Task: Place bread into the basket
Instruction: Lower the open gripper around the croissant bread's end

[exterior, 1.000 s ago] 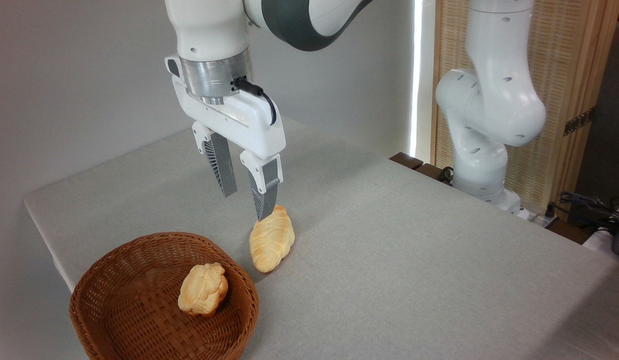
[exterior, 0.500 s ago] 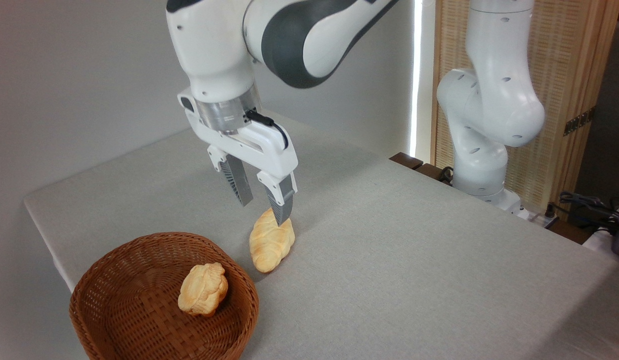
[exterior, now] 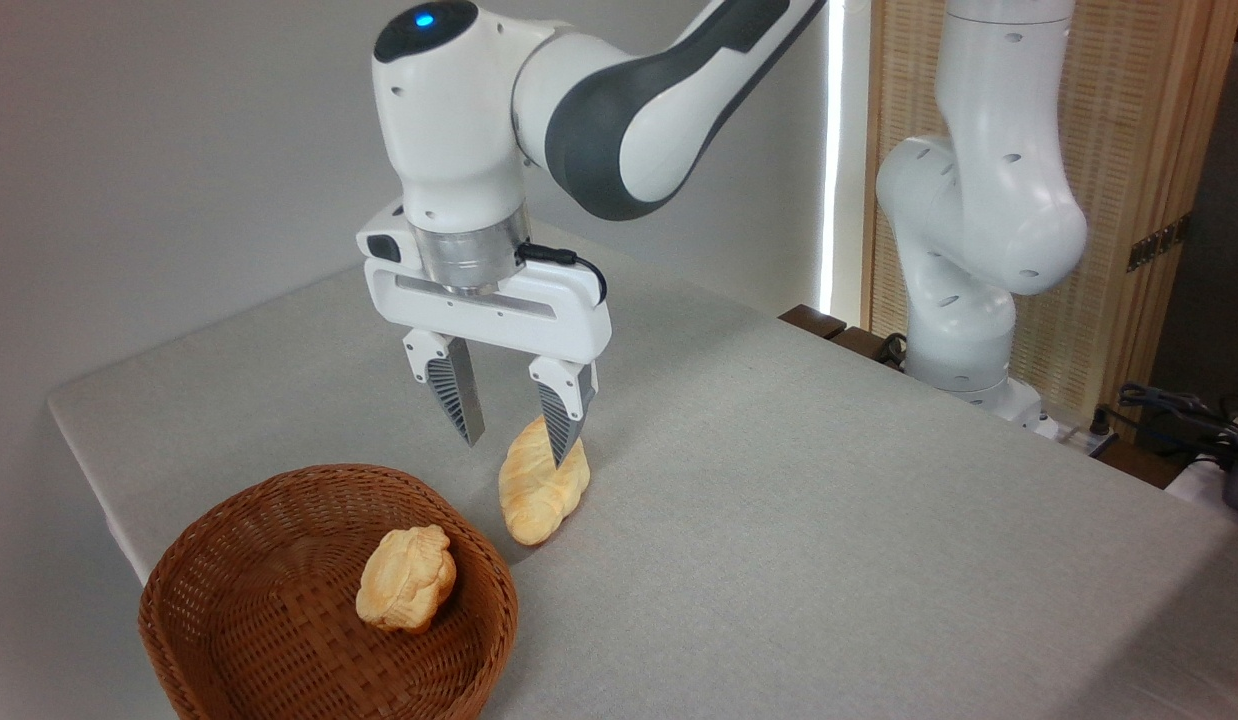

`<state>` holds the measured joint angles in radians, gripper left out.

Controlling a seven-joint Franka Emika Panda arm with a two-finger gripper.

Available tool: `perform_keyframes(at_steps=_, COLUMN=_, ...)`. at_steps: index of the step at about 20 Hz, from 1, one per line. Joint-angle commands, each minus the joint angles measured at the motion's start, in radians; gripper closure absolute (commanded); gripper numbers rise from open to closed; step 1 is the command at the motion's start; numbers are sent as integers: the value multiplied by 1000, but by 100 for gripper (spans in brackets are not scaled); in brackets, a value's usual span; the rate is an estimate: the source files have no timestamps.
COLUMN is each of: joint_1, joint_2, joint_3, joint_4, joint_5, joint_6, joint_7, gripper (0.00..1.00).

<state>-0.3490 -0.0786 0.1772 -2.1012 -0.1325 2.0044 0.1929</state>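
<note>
gripper (exterior: 515, 441) jaws apart, low over bread (exterior: 541, 490) | right fingertip overlapping loaf's far end | risk: off-centre pinch, loaf pivoting or slipping short of basket (exterior: 279, 500)

Grey cloth-covered table (exterior: 829, 520), pale wall behind.
Small lumpy golden bun (exterior: 406, 579) at lower left; slatted wooden screen (exterior: 1144, 150) at upper right, bright strip of light beside it; dark cables (exterior: 1174, 410) past the table's far right edge.

No readable text anywhere — no label, brand, number or sign shows on the arm, the things or the background.
</note>
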Motion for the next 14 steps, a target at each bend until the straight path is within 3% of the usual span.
perform_keyframes(at_steps=1, joint_1=-31, joint_2=-24, joint_3=10, joint_4=-57, joint_5=7, joint_6=51, joint_7=-12, gripper=0)
perform_keyframes(at_steps=4, joint_1=-53, joint_2=0, joint_3=8, joint_4=-57, joint_5=20, joint_6=51, joint_7=-12, gripper=0)
perform_keyframes(at_steps=7, joint_1=-77, joint_2=23, joint_3=8, joint_4=-56, joint_5=68, joint_6=45, joint_7=-27, gripper=0)
perform_keyframes(at_steps=14, joint_1=-90, joint_2=36, joint_3=8, joint_4=-57, joint_5=79, joint_6=28, joint_7=-27, gripper=0)
